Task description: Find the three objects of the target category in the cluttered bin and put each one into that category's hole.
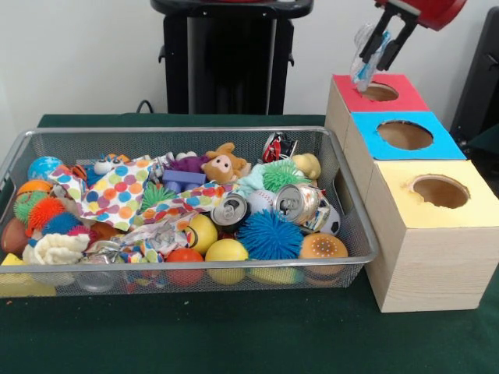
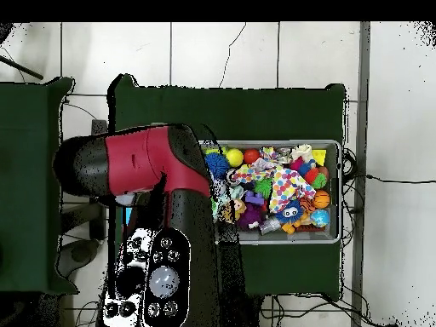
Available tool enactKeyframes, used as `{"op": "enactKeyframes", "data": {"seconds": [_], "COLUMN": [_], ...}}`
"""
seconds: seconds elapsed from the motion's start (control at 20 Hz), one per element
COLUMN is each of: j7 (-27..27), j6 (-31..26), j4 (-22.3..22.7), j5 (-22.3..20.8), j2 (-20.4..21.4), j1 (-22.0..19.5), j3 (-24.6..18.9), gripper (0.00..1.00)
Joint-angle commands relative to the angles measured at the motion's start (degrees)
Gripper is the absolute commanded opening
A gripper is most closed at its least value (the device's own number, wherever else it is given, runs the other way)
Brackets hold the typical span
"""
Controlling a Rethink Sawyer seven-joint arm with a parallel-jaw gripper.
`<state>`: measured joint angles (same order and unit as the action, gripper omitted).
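Observation:
At the top right of the front view, my gripper (image 1: 380, 53) hangs just above the red-topped box (image 1: 347, 87). It is shut on a crumpled clear plastic bottle (image 1: 365, 68) with a blue label. The bottle's lower end sits at the left edge of the red box's round hole (image 1: 380, 92). The wire mesh bin (image 1: 179, 132) on the left is full of mixed clutter. In the overhead view the red arm (image 2: 145, 162) covers the boxes and hides the gripper, and the bin (image 2: 338, 192) lies to its right.
A blue-topped box (image 1: 366, 144) and a yellow-topped box (image 1: 468, 210) stand in a row nearer the camera, each with a hole. The bin holds two silver cans (image 1: 230, 210) (image 1: 299, 202), a blue spiky ball (image 1: 269, 234), yellow balls (image 1: 226, 251), dotted cloth (image 1: 117, 195) and plush toys.

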<state>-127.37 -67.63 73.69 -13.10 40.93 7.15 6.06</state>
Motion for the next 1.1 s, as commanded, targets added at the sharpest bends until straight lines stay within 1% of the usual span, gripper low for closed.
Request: {"op": "enactKeyframes", "data": {"seconds": [0.05, 0.5, 0.6, 0.95, 1.1], "j7": [-1.7, -4.3, -4.9, -8.1, -8.9], "j6": [-4.4, -2.9, -1.9, 4.6, 5.4], "j4": [-0.3, -0.4, 0.0, 2.9, 2.8], "j5": [-0.7, -0.4, -0.2, 0.4, 0.4], "j2": [-3.5, -4.9, -5.2, -6.3, -6.9], "j1": [0.5, 2.3, 2.5, 3.5, 3.8], "j3": [-3.1, -2.6, -2.4, -1.8, -1.6], "gripper": [0.00, 0.00, 0.00, 0.00, 0.00]}}
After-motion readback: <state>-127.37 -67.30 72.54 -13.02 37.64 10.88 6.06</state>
